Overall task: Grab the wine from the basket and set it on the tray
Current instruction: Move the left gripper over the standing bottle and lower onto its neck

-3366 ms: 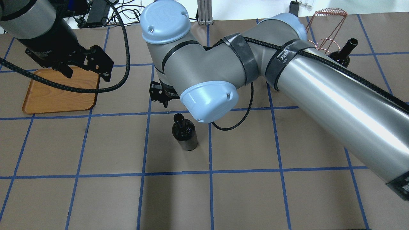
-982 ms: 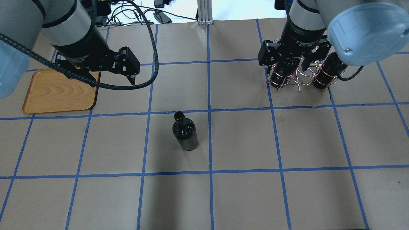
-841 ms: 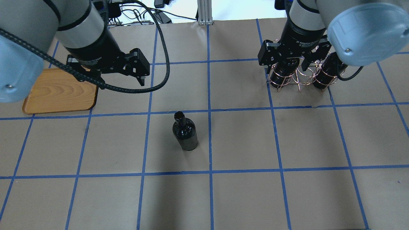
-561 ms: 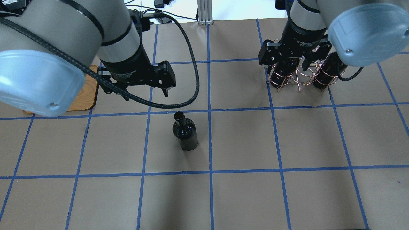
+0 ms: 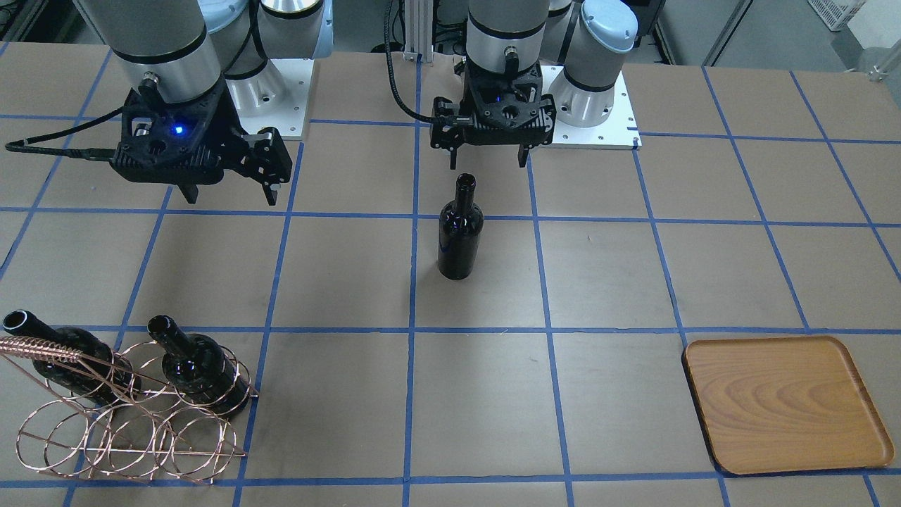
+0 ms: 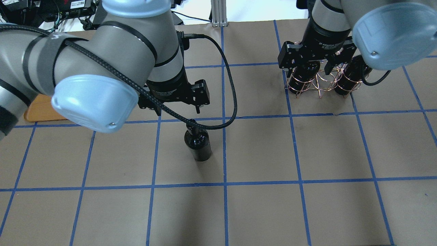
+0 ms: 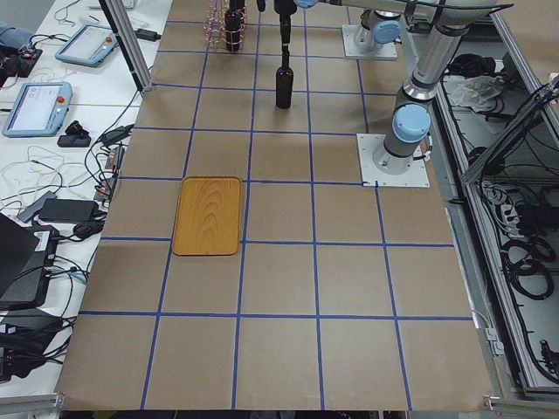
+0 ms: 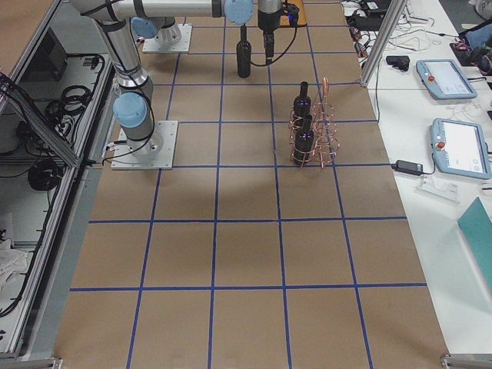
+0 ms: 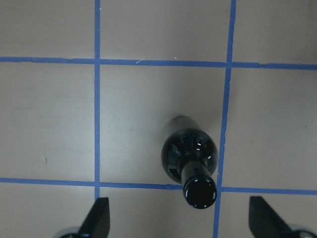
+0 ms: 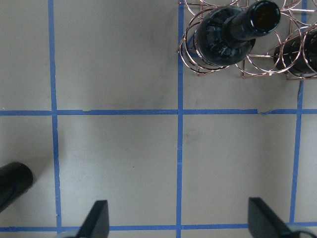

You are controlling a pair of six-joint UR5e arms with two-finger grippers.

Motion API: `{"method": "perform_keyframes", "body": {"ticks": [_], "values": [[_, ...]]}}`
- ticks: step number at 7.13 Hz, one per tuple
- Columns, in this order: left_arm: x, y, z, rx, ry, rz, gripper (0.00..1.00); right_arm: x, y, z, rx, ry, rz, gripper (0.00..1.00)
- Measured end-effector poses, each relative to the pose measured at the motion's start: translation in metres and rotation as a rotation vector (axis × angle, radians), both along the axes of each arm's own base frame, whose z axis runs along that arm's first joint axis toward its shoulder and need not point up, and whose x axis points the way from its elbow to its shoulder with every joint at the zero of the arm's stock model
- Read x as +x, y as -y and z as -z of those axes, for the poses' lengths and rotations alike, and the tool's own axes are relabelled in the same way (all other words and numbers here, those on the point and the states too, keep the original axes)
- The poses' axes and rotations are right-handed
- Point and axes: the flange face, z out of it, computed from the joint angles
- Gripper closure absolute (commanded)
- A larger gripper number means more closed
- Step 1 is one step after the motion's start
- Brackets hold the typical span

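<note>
One dark wine bottle (image 5: 460,229) stands upright on the table's middle; it also shows in the overhead view (image 6: 197,145) and the left wrist view (image 9: 190,161). My left gripper (image 5: 488,156) is open and empty, hovering above and just behind the bottle's neck (image 6: 178,111). Two more bottles (image 5: 200,370) lean in the copper wire basket (image 5: 127,429). My right gripper (image 5: 229,193) is open and empty, high over the basket (image 6: 321,85) in the overhead view. The wooden tray (image 5: 785,401) lies empty, mostly hidden by my left arm in the overhead view (image 6: 39,112).
Brown paper with a blue tape grid covers the table. The arms' white base plates sit at the robot's edge. Tablets and cables (image 7: 39,105) lie on a side bench beyond the table.
My left arm has swung from over the tray to the standing bottle, gripper still open. My right arm, earlier by that bottle, has gone back over the basket and stays there.
</note>
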Motion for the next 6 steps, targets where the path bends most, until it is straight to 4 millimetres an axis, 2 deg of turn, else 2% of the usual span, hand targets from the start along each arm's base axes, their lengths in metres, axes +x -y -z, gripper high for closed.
{"method": "perform_keyframes", "body": {"ticks": [2, 6], "values": [[-0.014, -0.005, 0.028, 0.011, -0.003, 0.007, 0.00, -0.002, 0.001, 0.000, -0.004, -0.007, 0.003, 0.00], [-0.016, -0.006, 0.049, 0.007, -0.003, 0.016, 0.00, -0.003, 0.001, 0.001, -0.003, -0.010, 0.003, 0.00]]}}
